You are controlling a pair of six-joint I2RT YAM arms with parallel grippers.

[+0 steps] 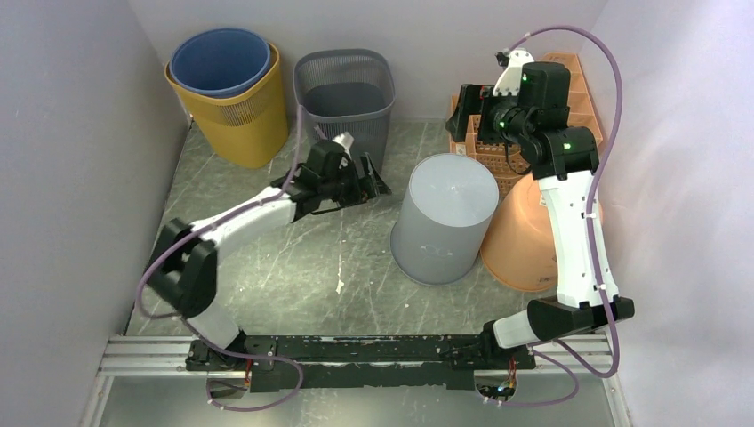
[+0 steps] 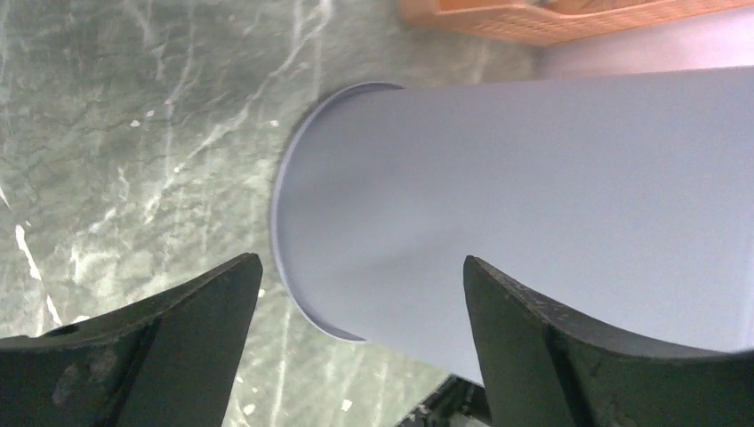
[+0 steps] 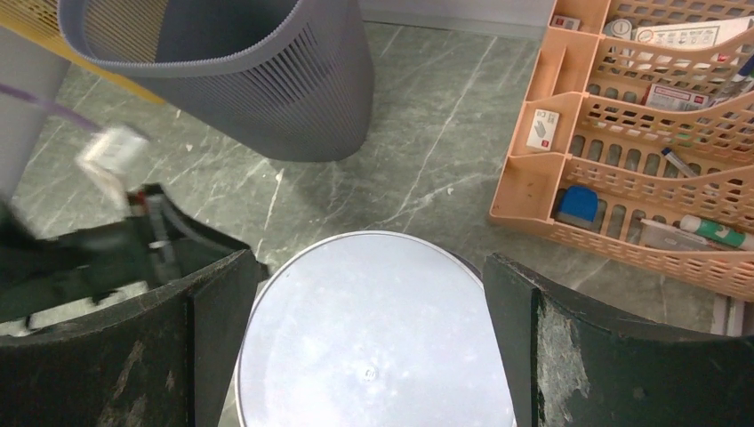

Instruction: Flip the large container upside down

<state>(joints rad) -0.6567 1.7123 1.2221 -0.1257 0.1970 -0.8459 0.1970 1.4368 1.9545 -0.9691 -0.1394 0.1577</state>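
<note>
The large grey container (image 1: pixel 445 218) stands upside down in the middle of the table, its closed base facing up and its rim on the surface. My left gripper (image 1: pixel 381 182) is open and empty just left of it. The left wrist view shows the container's side wall (image 2: pixel 533 205) ahead of the spread gripper (image 2: pixel 360 262), not touching. My right gripper (image 1: pixel 471 116) is open and empty, held above and behind the container. In the right wrist view the container's flat base (image 3: pixel 373 347) shows below, between the spread right gripper (image 3: pixel 366 258).
A blue bin (image 1: pixel 220 60) nests in a yellow bin (image 1: pixel 240 124) at the back left. A dark mesh bin (image 1: pixel 345 93) stands at the back centre. A peach organiser tray (image 3: pixel 622 133) holds small items at the back right. A peach bin (image 1: pixel 525 236) stands upside down just right of the grey container.
</note>
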